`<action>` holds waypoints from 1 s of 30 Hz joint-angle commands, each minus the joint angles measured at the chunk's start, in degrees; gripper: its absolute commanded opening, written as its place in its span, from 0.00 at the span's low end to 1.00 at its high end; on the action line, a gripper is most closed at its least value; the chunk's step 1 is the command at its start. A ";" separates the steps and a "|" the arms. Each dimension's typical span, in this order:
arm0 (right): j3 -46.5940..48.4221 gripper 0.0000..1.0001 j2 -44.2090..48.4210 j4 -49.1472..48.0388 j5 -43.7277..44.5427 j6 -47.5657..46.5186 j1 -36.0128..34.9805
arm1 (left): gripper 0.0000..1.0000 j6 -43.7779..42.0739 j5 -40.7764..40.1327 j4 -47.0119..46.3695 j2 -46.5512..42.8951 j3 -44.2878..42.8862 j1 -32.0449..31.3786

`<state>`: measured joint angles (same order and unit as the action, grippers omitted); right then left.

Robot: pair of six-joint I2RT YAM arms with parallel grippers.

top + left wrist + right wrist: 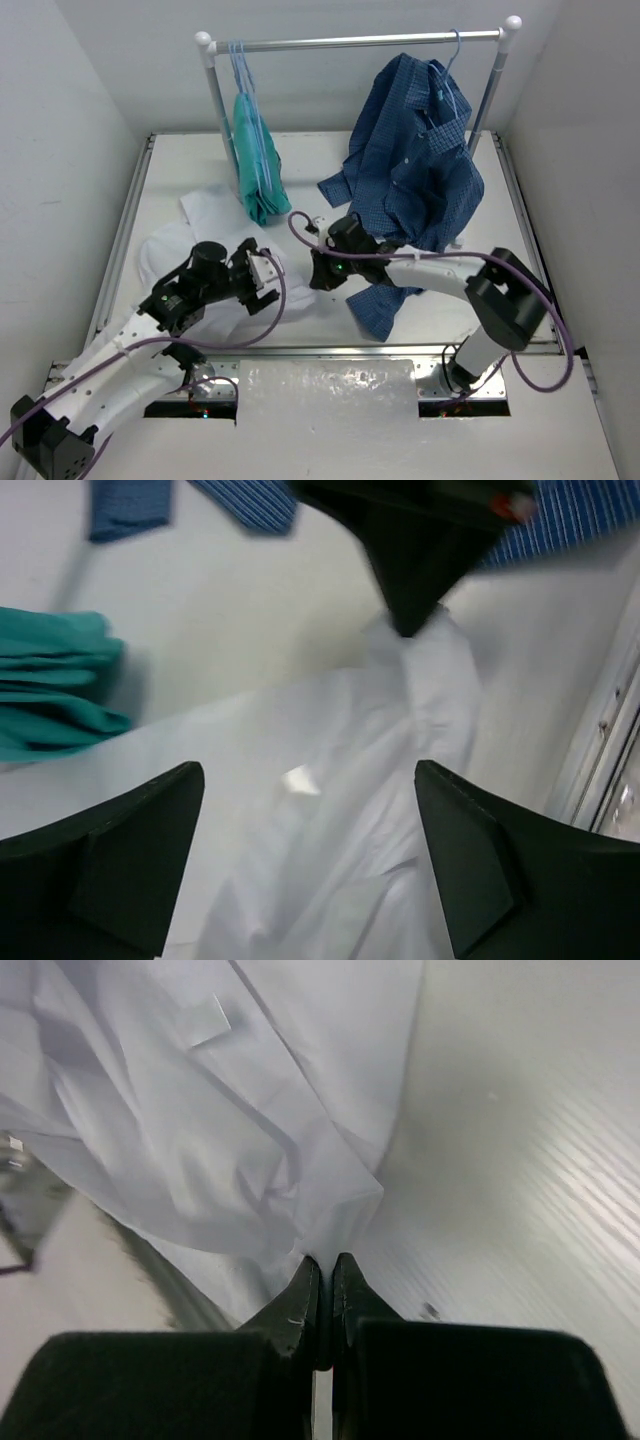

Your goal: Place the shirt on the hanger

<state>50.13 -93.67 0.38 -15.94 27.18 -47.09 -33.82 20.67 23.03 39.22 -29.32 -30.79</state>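
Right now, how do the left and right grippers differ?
The left gripper is open, its jaws wide apart; the right gripper is shut. The left gripper holds nothing and hovers above the shirt; the right gripper pinches its fabric at the fingertips. Both are black, two-fingered and at that shirt.

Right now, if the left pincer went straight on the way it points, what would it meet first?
Most likely the shirt: its white fabric lies directly ahead of the open left pincer. Beyond it sits the right pincer, shut on a fold of it. Depth is unclear.
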 commanded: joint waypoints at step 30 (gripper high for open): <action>-10.58 0.87 11.85 -9.42 -8.93 -14.09 6.91 | 0.83 4.47 -12.32 1.85 12.45 -6.28 -0.33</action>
<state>40.03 -79.15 -0.43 -19.55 7.05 -43.31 -30.92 6.96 27.83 52.38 -36.27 -30.79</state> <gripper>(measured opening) 0.871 0.829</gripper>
